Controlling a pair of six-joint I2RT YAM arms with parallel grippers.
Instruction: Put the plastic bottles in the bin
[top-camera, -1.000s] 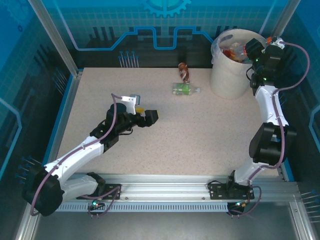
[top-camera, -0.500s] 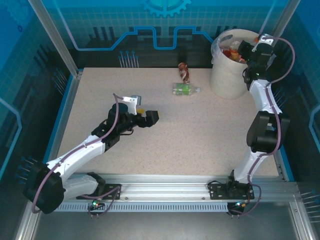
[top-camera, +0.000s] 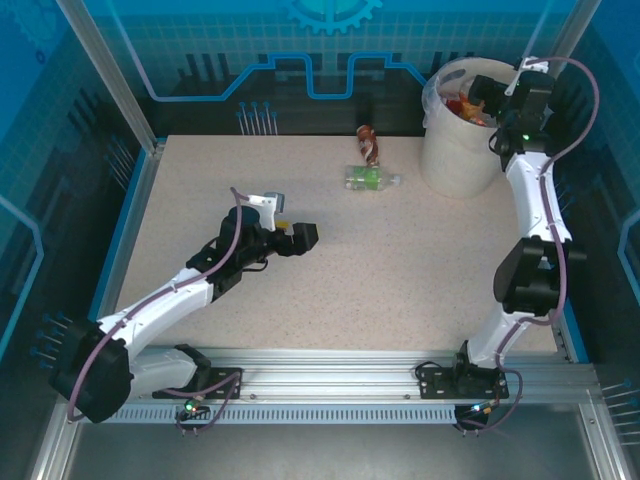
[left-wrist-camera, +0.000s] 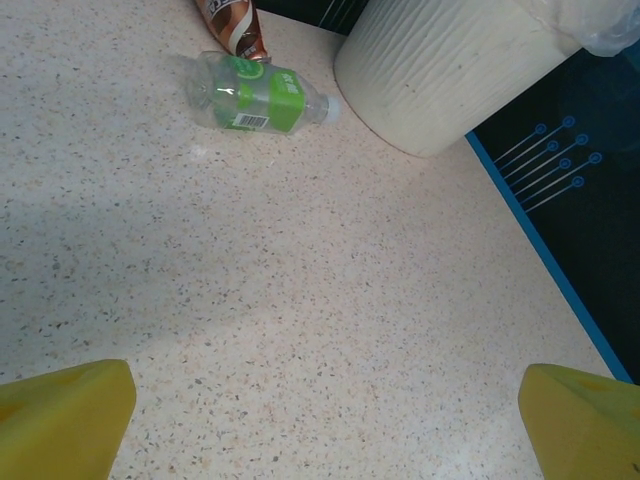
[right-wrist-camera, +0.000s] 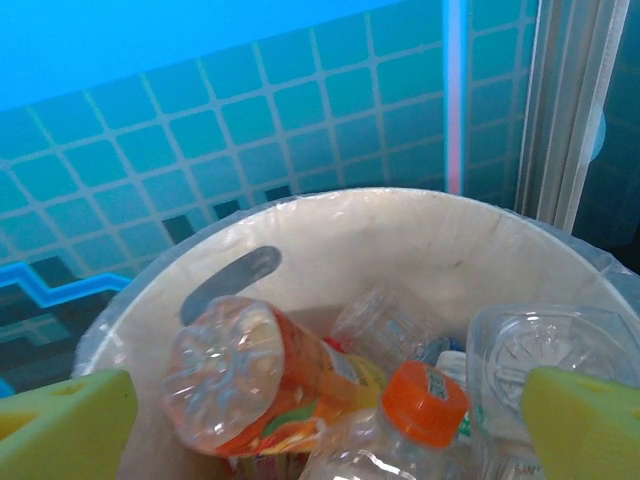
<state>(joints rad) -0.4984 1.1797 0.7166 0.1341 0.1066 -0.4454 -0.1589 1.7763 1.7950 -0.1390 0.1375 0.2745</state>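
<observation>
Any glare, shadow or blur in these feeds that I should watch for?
Left wrist: a soft grey shadow band crosses the table, green-label bottle sharp, yellow fingertips blurred. Right wrist: highlights glint on the orange-label bottle in the bin. Top external: evenly lit, bluish.

Overhead on whole table (top-camera: 400, 260); left wrist low toward bin (left-wrist-camera: 440, 70), right close above.

Hovering the right gripper (top-camera: 485, 93) over the bin (top-camera: 450, 165) at two o'clock, the left gripper (top-camera: 300, 234) at nine; leaving a green-labelled bottle (top-camera: 368, 179) and a brown bottle (top-camera: 369, 142) lying at twelve.
</observation>
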